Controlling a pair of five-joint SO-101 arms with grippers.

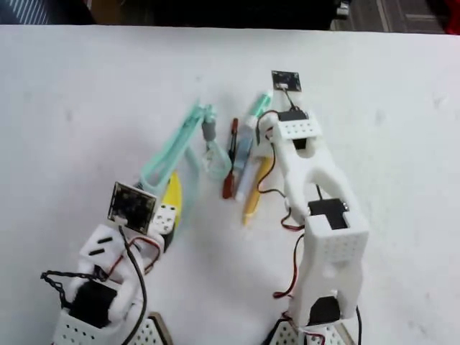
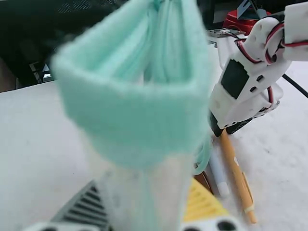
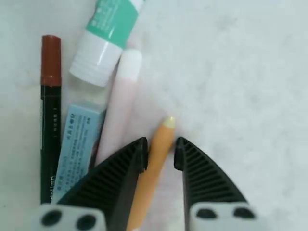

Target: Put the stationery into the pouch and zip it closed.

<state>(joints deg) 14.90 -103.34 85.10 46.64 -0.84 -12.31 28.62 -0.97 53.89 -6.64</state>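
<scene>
Your left pincer [image 2: 144, 202] was clamped on the pouch [image 2: 134, 106]. Its dark ribbed finger and its yellow finger pressed the pouch's clear lower part from either side. The mint-green band of the pouch stood up close before that arm's wrist camera. From the high view you could see the pouch stretched out from that pincer across the white tabletop [image 1: 86, 108], its far end pointing away from the arm bases and toward the stationery.

Your right pincer [image 3: 160, 147] was down over the stationery with its jaws apart. The black ribbed fingers [image 3: 125, 168] straddled the orange pen [image 3: 163, 132], one on each side, and the pen's pale tip poked out past the fingertips. One finger sat right against the pen. A narrow gap showed between the pen and the other finger, so the pen was not gripped.

The rest of the stationery lay on the tabletop in a tight row beside the orange pen. The pink pen [image 3: 122, 101] was just beside it, then the blue eraser [image 3: 77, 144], then the brown marker [image 3: 50, 110] on the outside. The glue stick [image 3: 108, 29], white with a green label, lay past the eraser's end, and its white end almost touched the tip of the pink pen. All five pieces were outside the pouch, between the two arms.
</scene>
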